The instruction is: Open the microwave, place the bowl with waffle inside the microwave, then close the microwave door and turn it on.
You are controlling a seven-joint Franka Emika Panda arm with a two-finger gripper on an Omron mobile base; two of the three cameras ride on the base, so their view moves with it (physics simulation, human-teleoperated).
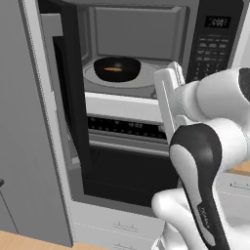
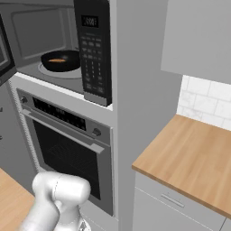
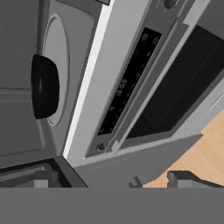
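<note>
The microwave stands open. Its door is swung out to the left and shows edge-on; it also shows at the left edge of the right base view. The black bowl with the golden waffle sits on the round turntable inside, also seen from the right and side-on in the hand view. My hand hovers in front of the microwave's lower right corner, clear of the bowl. My gripper is open, its tips wide apart with nothing between them.
The keypad panel with its small display is right of the cavity. Below sits the oven with a horizontal handle and dark window. A wooden counter lies to the right, and a tall grey cabinet stands to the left.
</note>
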